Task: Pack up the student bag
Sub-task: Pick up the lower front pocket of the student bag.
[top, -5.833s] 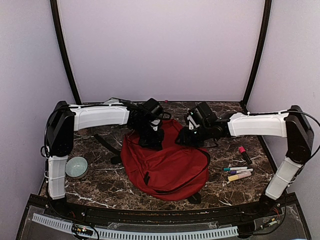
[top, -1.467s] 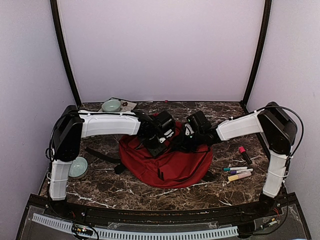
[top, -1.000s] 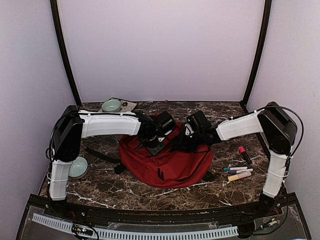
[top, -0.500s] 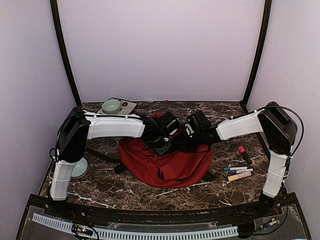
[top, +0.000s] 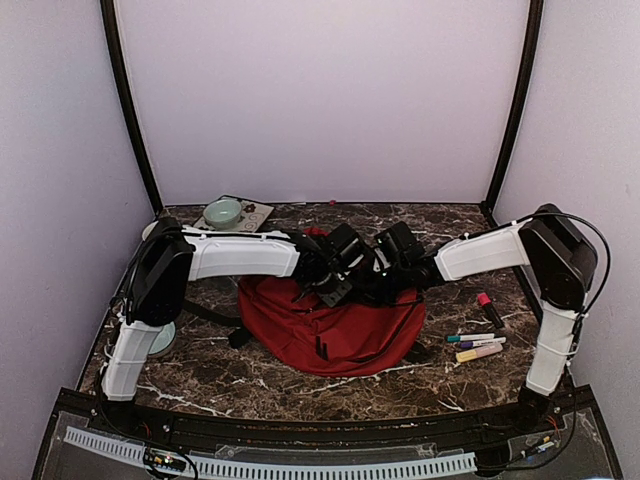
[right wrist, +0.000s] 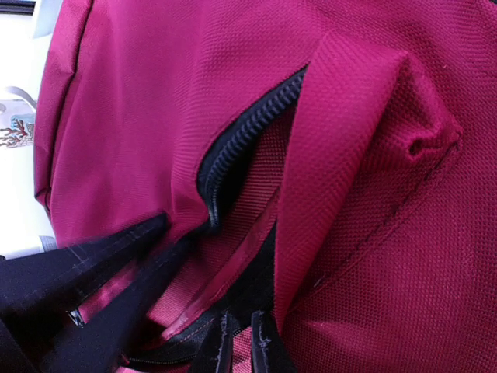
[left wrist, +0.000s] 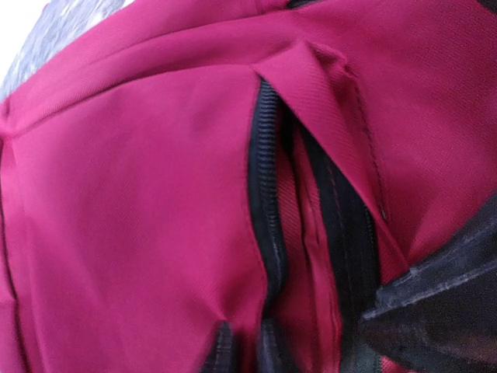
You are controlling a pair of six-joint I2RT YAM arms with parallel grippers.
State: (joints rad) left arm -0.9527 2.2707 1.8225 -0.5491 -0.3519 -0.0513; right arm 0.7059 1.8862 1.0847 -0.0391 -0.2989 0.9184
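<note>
The student bag (top: 335, 325), red and soft with black straps, lies mid-table. Both grippers meet over its far upper part. In the left wrist view the bag's black zipper (left wrist: 268, 194) gapes open, and my left gripper (left wrist: 245, 350) is slightly open and still closing beside it. My right gripper (right wrist: 242, 346) is shut on the red edge of the same opening, just under the raised flap (right wrist: 349, 140). The left gripper's dark fingers (right wrist: 116, 264) show at the left of the right wrist view. From above, the left gripper (top: 340, 285) and the right gripper (top: 378, 278) almost touch.
Several markers (top: 476, 346) and a pink one (top: 489, 307) lie right of the bag. A pale green bowl (top: 222, 211) rests on a printed pad at the back left. Another bowl (top: 160, 337) sits by the left arm's base, partly hidden. A black strap (top: 205, 313) trails left.
My left arm has reached further right across the bag towards the right gripper. Its jaws widened, and are now closing by the zipper. The right gripper has moved down and closed.
</note>
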